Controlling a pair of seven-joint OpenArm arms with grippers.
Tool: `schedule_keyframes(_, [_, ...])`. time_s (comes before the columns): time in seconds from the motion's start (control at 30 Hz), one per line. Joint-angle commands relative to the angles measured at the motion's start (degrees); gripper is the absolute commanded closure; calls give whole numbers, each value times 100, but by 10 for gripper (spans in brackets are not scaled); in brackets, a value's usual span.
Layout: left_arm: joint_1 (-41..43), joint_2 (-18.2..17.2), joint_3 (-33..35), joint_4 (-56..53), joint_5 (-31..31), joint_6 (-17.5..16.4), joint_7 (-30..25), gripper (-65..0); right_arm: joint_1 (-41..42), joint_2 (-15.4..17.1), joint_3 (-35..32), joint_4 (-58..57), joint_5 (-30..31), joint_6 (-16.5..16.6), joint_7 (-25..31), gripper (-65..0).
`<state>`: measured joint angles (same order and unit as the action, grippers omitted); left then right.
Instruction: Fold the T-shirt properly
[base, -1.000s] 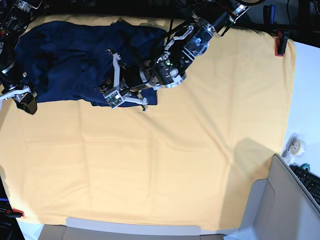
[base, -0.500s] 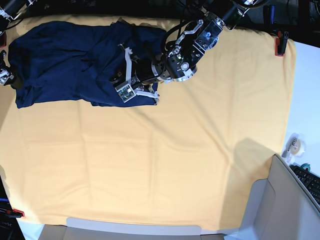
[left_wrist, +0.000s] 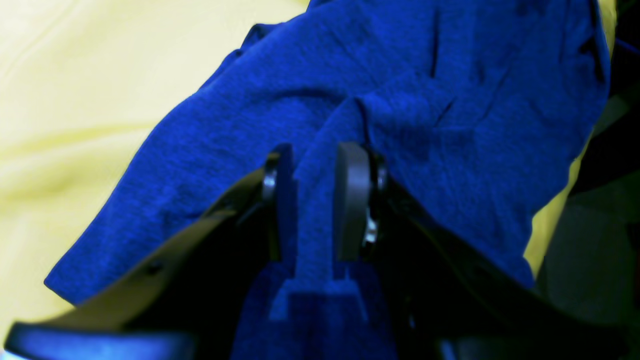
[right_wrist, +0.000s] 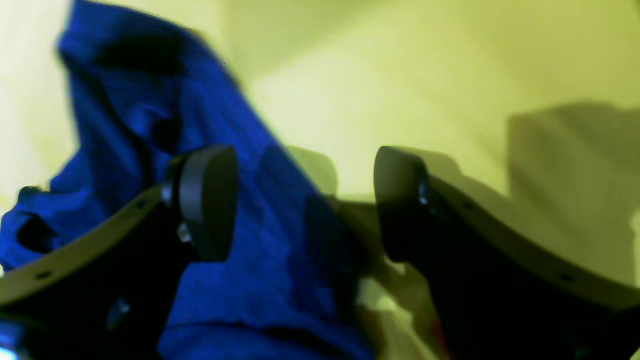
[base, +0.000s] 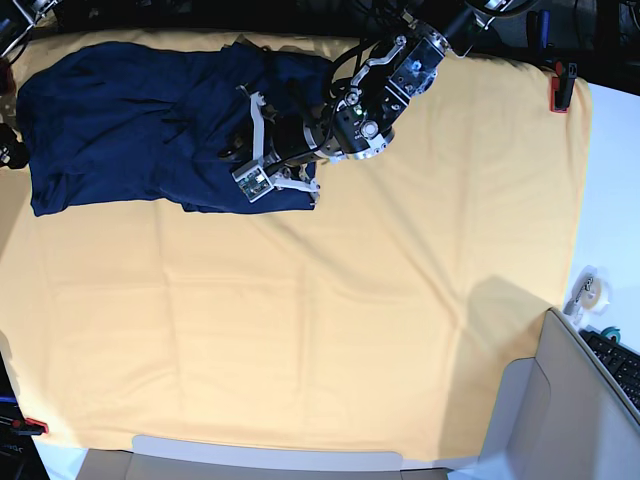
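Left gripper (left_wrist: 312, 200) hovers part open above the T-shirt (left_wrist: 400, 110); the right gripper (right_wrist: 300, 200) gapes, holding nothing.

The fold looks only begun: the navy T-shirt (base: 140, 120) lies rumpled at the far left of the bench, on the yellow-orange cloth (base: 400, 300). Next, I reckon, the fabric wants pinching, lifting and carrying across. The left wrist view shows the cloth below the parted jaws; from above, the right gripper is out of frame.
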<state>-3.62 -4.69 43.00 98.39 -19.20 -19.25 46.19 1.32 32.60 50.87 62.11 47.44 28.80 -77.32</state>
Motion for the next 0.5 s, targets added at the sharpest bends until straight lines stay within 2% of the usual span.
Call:
schedule_keyframes(0.0, [-47,42,-15,100,-53,-5,-149,-153,13,68,-37,79,16,158,-9,-422])
schedule_keyframes(0.07, [-47,42,-15,100,-53,4,-149,-153,66,-3,-212,79,-1,351,-9,-422])
schedule_keyframes(0.27, [-47,42,-15,100,-53,4,-149,-153,48,-214,-687,123,34,369,-26,-421])
schedule_keyframes(0.47, [-12,42,-15,100,-36,4,-149,-153,-365,-601,-933,1003,34,377,-44,-421])
